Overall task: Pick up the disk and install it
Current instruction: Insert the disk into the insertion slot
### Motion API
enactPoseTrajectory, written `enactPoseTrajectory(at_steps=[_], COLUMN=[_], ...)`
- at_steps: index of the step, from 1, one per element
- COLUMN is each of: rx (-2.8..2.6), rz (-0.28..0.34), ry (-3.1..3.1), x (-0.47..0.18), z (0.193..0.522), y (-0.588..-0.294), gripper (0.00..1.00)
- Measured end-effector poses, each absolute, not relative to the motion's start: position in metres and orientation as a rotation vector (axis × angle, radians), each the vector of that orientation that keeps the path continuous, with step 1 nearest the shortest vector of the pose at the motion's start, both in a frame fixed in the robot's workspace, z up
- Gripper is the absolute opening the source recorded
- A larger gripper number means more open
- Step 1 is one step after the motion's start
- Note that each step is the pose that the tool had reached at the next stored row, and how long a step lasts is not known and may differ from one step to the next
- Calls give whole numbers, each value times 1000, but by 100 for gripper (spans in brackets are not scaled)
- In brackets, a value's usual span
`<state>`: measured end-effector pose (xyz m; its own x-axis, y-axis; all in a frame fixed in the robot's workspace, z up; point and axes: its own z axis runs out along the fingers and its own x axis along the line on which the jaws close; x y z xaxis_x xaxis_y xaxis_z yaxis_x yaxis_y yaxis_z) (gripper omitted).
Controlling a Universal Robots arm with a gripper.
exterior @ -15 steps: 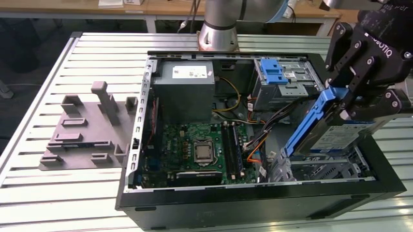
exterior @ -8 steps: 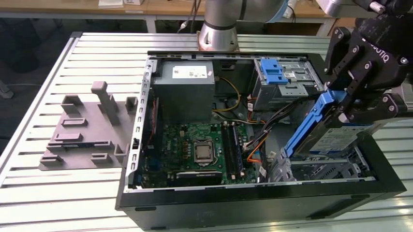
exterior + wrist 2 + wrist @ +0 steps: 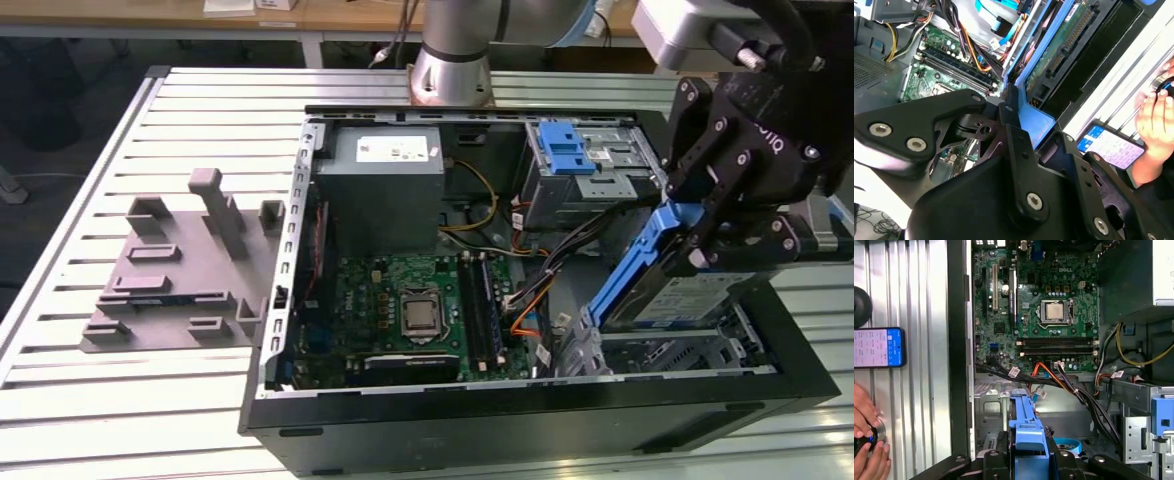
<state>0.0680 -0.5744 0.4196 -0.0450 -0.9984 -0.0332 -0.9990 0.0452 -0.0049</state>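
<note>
The claw (image 3: pixel 721 250) is closed on the blue bracket of the disk (image 3: pixel 683 296), holding it tilted over the drive bay (image 3: pixel 681 352) at the exterior view's right of the open computer case (image 3: pixel 534 405). This case stands on the desk (image 3: pixel 134 400).

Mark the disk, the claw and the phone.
disk (image 3: pixel 678 298), exterior view, on its labelled face.
claw (image 3: pixel 731 250), exterior view, midway between the fingertips gripping the disk.
phone (image 3: pixel 878 347), first wrist view, on its lit screen.

My black pincer (image 3: pixel 717 243) clamps the flat silver disk (image 3: pixel 678 296), framed in blue plastic and steeply tilted, above the grey metal bay (image 3: pixel 667 352) at the open black computer case's (image 3: pixel 534 420) corner on the exterior view's right.
</note>
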Motion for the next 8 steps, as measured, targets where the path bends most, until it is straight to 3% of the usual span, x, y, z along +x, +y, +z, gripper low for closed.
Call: enactPoseTrajectory(at_steps=[8], rx=[-2152], rz=[30], ry=[2251], x=[68], z=[411], y=[-574], gripper=[37])
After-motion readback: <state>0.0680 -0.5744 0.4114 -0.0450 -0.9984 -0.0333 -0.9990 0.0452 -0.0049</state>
